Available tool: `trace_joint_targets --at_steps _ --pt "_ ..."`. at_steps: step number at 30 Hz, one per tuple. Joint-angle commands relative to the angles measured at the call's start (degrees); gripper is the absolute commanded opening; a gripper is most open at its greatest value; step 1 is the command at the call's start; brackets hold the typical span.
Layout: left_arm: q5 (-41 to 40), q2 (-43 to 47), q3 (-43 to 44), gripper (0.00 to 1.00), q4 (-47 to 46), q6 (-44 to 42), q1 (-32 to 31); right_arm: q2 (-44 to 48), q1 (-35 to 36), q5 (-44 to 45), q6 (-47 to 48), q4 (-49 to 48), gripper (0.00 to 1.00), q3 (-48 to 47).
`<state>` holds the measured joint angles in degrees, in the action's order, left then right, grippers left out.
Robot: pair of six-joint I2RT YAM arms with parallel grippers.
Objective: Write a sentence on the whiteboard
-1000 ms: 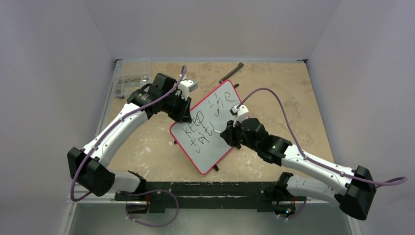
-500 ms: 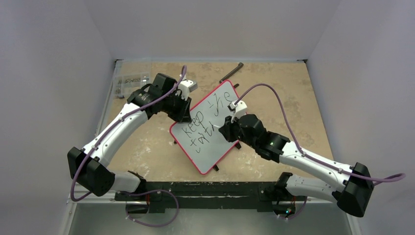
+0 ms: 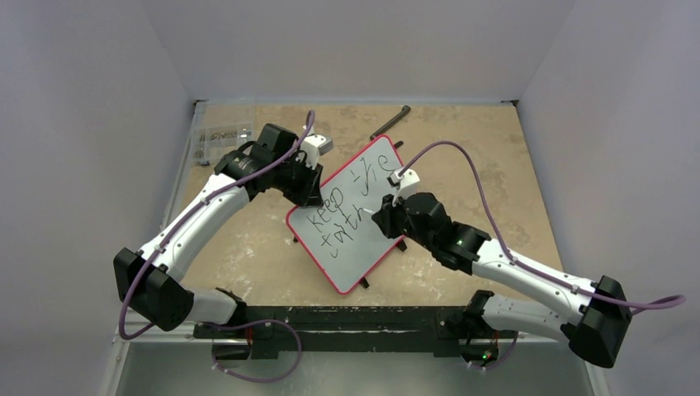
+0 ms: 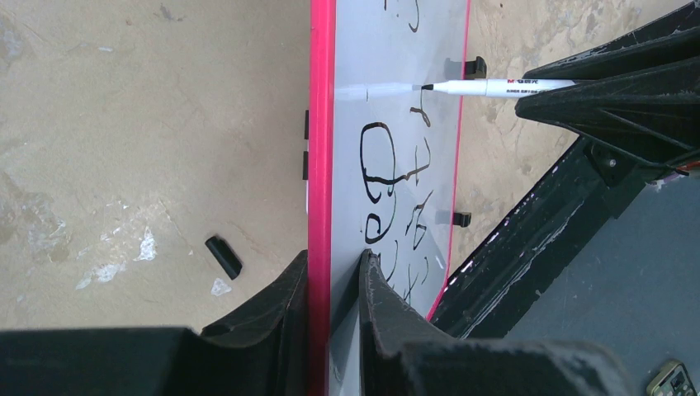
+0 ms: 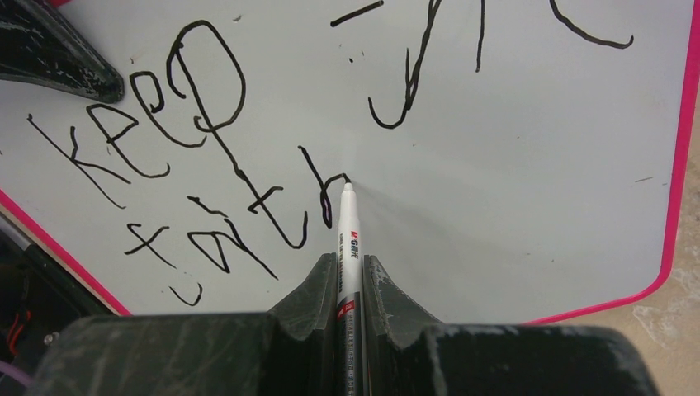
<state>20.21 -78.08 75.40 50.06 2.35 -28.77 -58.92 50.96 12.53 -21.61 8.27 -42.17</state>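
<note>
1. My left gripper (image 4: 333,262) clamps the thin red rim of the pale, rounded-corner whiteboard (image 3: 367,247), which sits on the tan table (image 3: 462,148) between my arms.
2. My right gripper (image 5: 348,262) grasps a slim white marker (image 5: 347,223), its tip touching the black handwritten sentence (image 3: 340,219) at its second line.

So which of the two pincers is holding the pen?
The right pincer: it grips the marker, tip on the whiteboard. The left pincer clamps that board's edge instead.

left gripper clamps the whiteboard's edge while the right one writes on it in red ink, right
No: the ink is black, not red. The right wrist view shows the marker in the right gripper at the black sentence on the whiteboard. The left gripper does clamp its edge.
</note>
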Motion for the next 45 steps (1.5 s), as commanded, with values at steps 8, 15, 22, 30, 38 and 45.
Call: trace_joint_targets --at_steps 8,15,22,30,38,45 --pt "-15.89 0.41 -1.13 0.00 3.70 -6.39 0.74 3.43 -0.33 -2.16 -3.49 0.26 0.00 5.81" --pt "-15.96 0.68 -1.13 0.00 3.68 -6.39 0.78 5.11 -0.33 0.26 -2.58 3.63 0.00 4.01" --pt "-16.08 1.17 -1.13 0.00 3.61 -6.40 0.75 8.40 -0.31 -5.55 2.06 4.54 0.00 0.52" --pt "-16.19 1.67 -1.13 0.00 3.41 -6.17 0.66 11.04 -0.25 -20.87 3.27 -0.14 0.00 4.37" --pt "-17.77 1.97 -1.04 0.00 3.33 -5.43 0.56 10.93 0.39 -29.09 2.15 -1.63 0.00 6.25" --pt "-19.67 2.49 -1.39 0.00 3.30 -5.38 0.55 9.78 2.08 -29.28 -0.83 -4.23 0.00 8.68"
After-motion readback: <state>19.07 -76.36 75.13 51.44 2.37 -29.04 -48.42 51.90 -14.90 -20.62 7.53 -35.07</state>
